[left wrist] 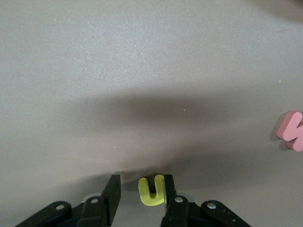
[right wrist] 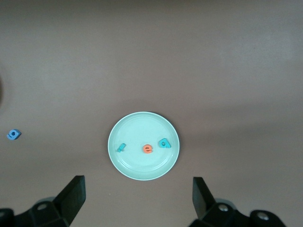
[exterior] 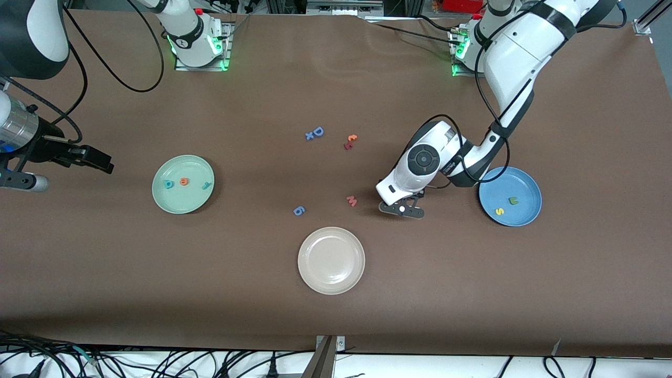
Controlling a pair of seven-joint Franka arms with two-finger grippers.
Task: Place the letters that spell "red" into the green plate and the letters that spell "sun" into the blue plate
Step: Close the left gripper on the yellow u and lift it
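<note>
The left gripper is down at the tabletop, between the pink foam "m"/"w" letter and the round medium-blue plate. Its fingers are partly spread and straddle a small yellow foam "u"-shaped letter that lies flat on the brown table. One finger touches a side of the letter; the other stands clear of it, so nothing is gripped. In the left wrist view the letter's open end points away from the gripper's body, and its long axis runs along the fingers.

Two letters lie in the blue plate, just beside the left gripper toward the left arm's end: a yellow foam "s" and a green foam "n"/"u" shape, apart from each other.

The right gripper hangs with its jaws wide and empty over the table near the round pale mint-green plate. Three letters lie in a row in that plate: a teal foam "d"/"p" shape, an orange foam "e" and a smaller teal foam "r".

One cream-white plate sits nearest the front camera. On the bare table lie a blue "D", a red and orange pair and a blue "6"-like letter.
</note>
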